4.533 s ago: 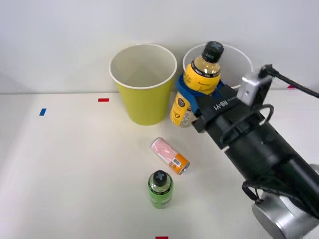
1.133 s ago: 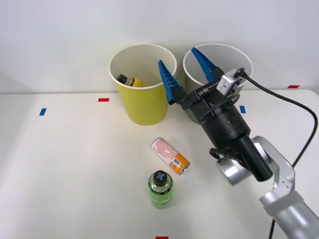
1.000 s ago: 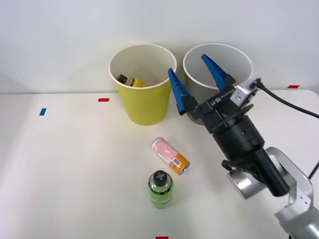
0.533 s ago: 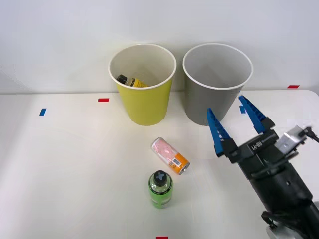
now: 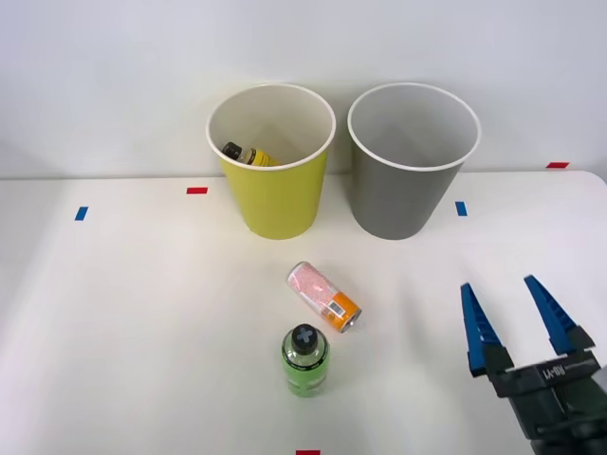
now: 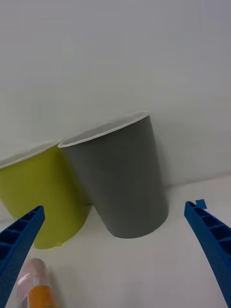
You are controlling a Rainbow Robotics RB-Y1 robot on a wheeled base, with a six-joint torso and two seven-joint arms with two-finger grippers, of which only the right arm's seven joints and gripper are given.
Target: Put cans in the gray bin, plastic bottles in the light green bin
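With the tapered yellow-green plastic bin [image 5: 275, 180] holding the yellow bottle [image 5: 248, 154] and the gray bin [image 5: 411, 171] vacant, the right gripper [image 5: 517, 308], spread wide and carrying nothing, should probably centre squarely over the lying speckled can [image 5: 324, 296] or upright green bottle [image 5: 304, 360].

front: high, downward | wrist: low, forward | shared: gray bin [image 5: 398, 194] [image 6: 120, 187]

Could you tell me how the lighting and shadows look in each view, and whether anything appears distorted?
Front view: even, soft light; the can and green bottle cast only faint shadows on the table, no strong glare. Right wrist view: the gray bin and light green bin lean sideways, a tilt from the camera's angle; the open right gripper looms large at the corners.
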